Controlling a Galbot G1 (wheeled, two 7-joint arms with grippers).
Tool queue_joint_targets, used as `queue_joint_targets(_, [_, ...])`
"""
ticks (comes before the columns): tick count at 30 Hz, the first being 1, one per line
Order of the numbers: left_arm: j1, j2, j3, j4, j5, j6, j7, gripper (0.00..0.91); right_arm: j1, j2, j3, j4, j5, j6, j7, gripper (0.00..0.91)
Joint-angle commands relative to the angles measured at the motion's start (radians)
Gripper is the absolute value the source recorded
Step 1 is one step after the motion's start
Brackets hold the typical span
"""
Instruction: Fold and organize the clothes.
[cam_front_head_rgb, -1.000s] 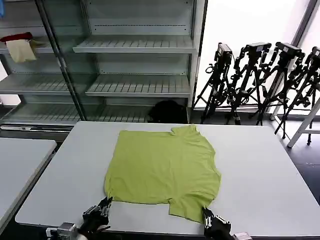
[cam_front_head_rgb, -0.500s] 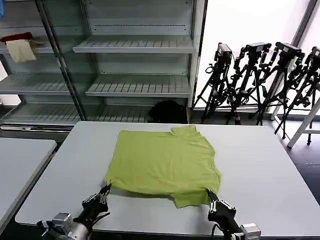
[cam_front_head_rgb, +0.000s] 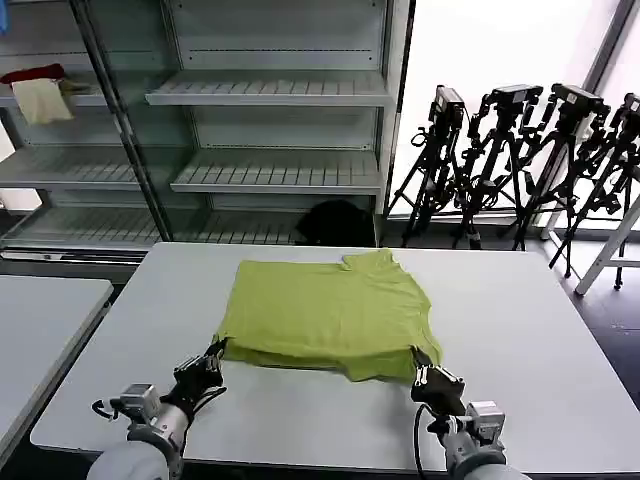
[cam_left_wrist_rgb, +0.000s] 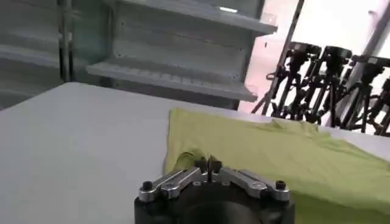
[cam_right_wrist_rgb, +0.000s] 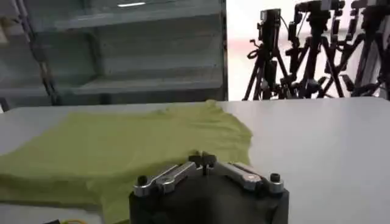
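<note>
A lime-green T-shirt (cam_front_head_rgb: 330, 310) lies on the grey table (cam_front_head_rgb: 520, 340), its near hem lifted and drawn over itself. My left gripper (cam_front_head_rgb: 216, 352) is shut on the shirt's near left corner. My right gripper (cam_front_head_rgb: 417, 360) is shut on the near right corner. In the left wrist view the left gripper (cam_left_wrist_rgb: 210, 162) pinches a bunched fold of the green T-shirt (cam_left_wrist_rgb: 286, 158). The right wrist view has the right gripper (cam_right_wrist_rgb: 204, 160) closed on the edge of the green T-shirt (cam_right_wrist_rgb: 122, 152), which spreads away from it.
A second grey table (cam_front_head_rgb: 40, 330) stands at the left. Metal shelving (cam_front_head_rgb: 270, 120) rises behind, with red and cream cloths (cam_front_head_rgb: 38, 90) on a shelf. Several black tripods (cam_front_head_rgb: 520, 150) stand at the back right. Bare tabletop surrounds the shirt.
Both grippers have moved away from the near table edge toward the far side, carrying the shirt's near hem with them. The visible shirt has become shorter front to back.
</note>
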Motion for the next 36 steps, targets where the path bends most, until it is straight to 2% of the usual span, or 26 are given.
queue_joint_targets(1, [-0.105,-0.013,0.030,0.101,0.056,0.019,0.011,0.010,0.188,-0.005,-0.014,-0.102,-0.005,-0.037,0.000,0.000])
queue_joint_targets(12, [-0.129,-0.019,0.040,0.131,0.086,0.016,0.015,0.010,0.247,-0.012,-0.004,-0.174,-0.041,-0.037,-0.051,0.000])
queue_joint_targets(19, [-0.124,-0.023,0.037,0.139,0.101,0.008,0.020,0.010,0.257,-0.010,-0.001,-0.198,-0.054,-0.037,-0.061,0.000])
queue_joint_targets(20, [-0.121,-0.022,0.035,0.137,0.100,0.007,0.021,0.010,0.252,-0.009,0.001,-0.197,-0.057,-0.037,-0.064,0.131])
queue_joint_targets(21, [-0.119,-0.022,0.033,0.137,0.101,0.007,0.021,0.010,0.247,-0.010,0.004,-0.195,-0.060,-0.038,-0.068,0.464])
queue_joint_targets(22, [-0.115,-0.021,0.030,0.132,0.101,0.006,0.023,0.010,0.230,-0.013,0.007,-0.185,-0.063,-0.038,-0.078,0.907])
queue_joint_targets(26, [-0.105,-0.019,0.026,0.123,0.103,0.006,0.027,0.010,0.188,-0.026,0.008,-0.199,-0.062,-0.039,-0.092,0.907])
queue_joint_targets(36, [-0.086,-0.030,0.029,0.106,0.115,0.003,0.030,0.010,0.171,-0.003,0.003,-0.269,-0.053,-0.038,-0.079,0.907])
